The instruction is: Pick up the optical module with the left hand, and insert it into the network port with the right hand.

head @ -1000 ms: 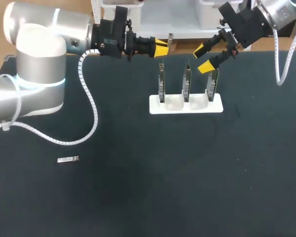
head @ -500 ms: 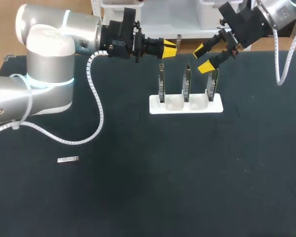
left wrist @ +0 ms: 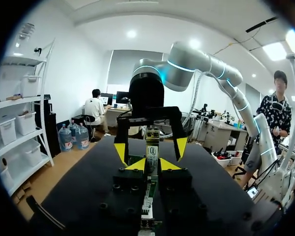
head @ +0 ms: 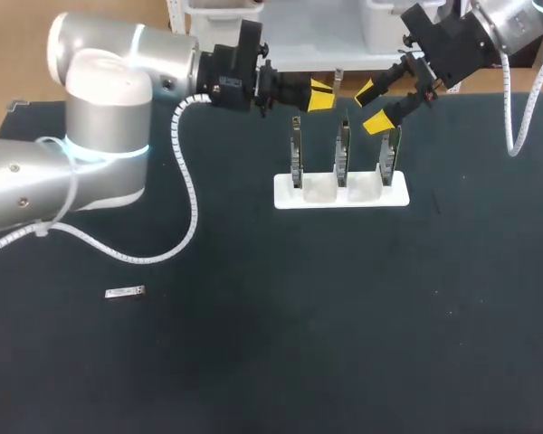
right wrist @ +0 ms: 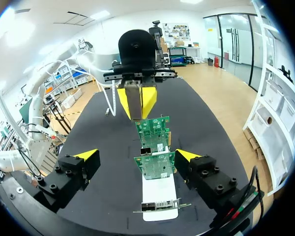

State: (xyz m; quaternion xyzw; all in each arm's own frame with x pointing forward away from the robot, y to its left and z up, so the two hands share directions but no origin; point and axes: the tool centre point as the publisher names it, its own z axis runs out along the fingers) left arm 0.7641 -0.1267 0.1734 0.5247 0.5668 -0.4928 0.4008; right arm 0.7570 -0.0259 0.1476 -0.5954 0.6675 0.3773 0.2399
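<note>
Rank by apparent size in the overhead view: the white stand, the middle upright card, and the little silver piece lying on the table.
1. white stand, clearly largest.
2. middle upright card, seen edge-on, so thin.
3. little silver piece, smallest.

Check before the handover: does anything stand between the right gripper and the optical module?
Nothing visible does. The optical module in the left gripper faces the open right gripper directly; the network cards stand below that gap.
</note>
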